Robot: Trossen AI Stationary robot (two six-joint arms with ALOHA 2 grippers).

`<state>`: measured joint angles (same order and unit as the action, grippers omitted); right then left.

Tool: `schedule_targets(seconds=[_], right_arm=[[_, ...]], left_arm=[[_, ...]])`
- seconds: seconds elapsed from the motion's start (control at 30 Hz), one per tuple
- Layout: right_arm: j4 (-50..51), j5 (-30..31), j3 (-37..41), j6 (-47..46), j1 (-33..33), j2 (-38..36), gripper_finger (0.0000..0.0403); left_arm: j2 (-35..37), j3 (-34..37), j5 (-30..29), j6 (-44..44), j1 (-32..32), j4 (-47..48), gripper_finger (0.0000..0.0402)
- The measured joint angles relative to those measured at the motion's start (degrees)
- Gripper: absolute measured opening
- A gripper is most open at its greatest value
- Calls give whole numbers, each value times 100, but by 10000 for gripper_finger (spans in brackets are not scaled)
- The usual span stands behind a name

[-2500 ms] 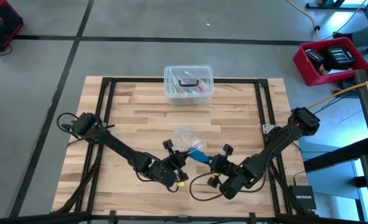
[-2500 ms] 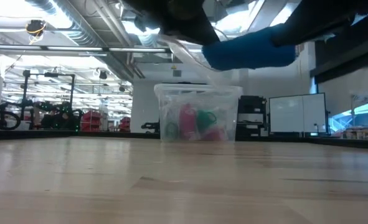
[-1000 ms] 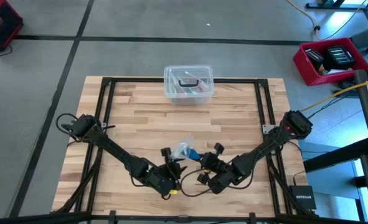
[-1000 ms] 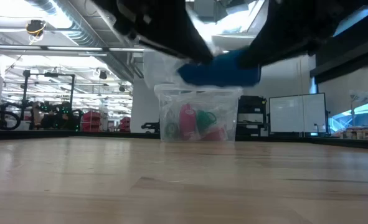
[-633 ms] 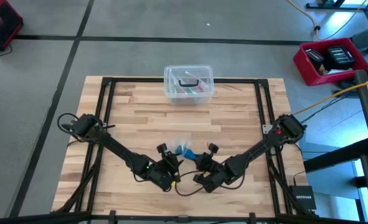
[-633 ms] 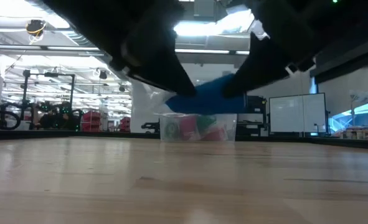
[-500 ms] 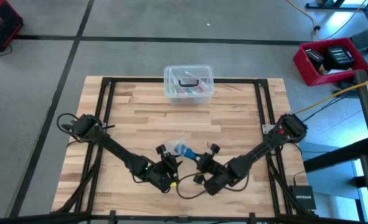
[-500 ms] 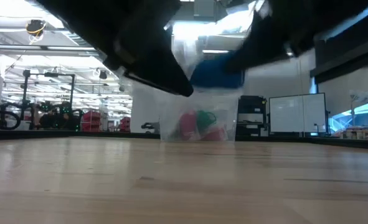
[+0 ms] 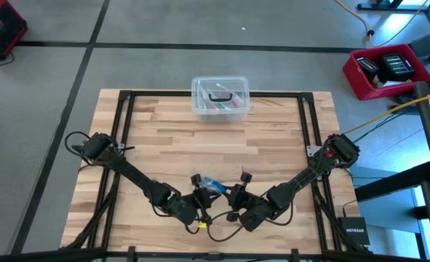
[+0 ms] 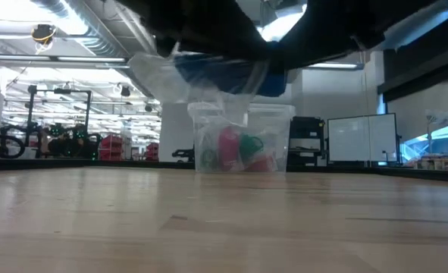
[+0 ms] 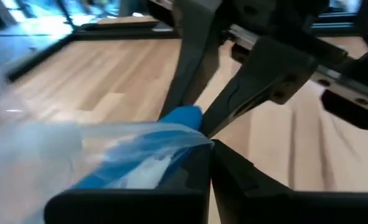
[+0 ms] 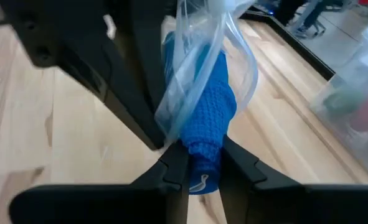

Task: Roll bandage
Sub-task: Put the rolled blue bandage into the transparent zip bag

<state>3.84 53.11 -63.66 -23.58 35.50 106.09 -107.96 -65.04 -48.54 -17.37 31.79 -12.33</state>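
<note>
Behind the wooden counter (image 9: 273, 131) is a big room with lights. Near the front edge, both claws meet, lifted off the wood. The right claw (image 12: 199, 163) pinches the blue bandage (image 12: 208, 118). The left claw (image 11: 210, 155) is squeezed tight on the clear bag (image 11: 78, 149) around it. A clear box (image 9: 220, 98) sits far back.

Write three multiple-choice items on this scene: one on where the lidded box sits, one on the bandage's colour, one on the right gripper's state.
1. Where is the clear lidded box?
A. far edge of the table, middle
B. near left corner
C. on the floor

2. What colour is the bandage?
A. red
B. blue
C. white

3. What is the right gripper doing?
A. wide open, empty
B. out of view
C. shut on the bandage

Answers: 1 A, the high view shows it there. 2 B, blue knit fabric. 3 C, its fingers pinch the blue fabric beside the clear plastic bag.
</note>
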Motion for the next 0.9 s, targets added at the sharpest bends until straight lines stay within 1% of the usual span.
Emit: schedule_targets(seconds=[0.07,0.1,0.23,0.3,0.4,0.53,0.57,0.67,0.77,0.9], right_arm=[[65,-90,2,86,-60,-1,60],[58,-253,2,99,-129,-1,61],[21,-1227,0,594,-308,-7,61],[72,-1565,0,831,-307,-7,61],[80,-1775,0,1042,-294,-7,61],[143,-2086,0,1055,-340,-7,62],[196,-2201,0,1019,-349,-7,62],[291,-2341,0,858,-369,-7,62],[241,-2431,0,842,-369,-7,62],[246,-2464,0,774,-369,-7,62]], left_arm=[[0,1,336,89,-30,-92,6],[0,2,476,126,-42,-106,9],[-8,2,733,331,-47,-104,18],[-9,2,781,457,-27,-46,22],[-7,-1,822,404,-7,72,43],[-4,-21,903,249,-6,149,103],[16,-41,1001,208,-7,231,119],[113,-72,1559,219,-10,497,156],[120,-76,1840,144,15,727,176],[132,-78,2084,-69,53,1141,183]])
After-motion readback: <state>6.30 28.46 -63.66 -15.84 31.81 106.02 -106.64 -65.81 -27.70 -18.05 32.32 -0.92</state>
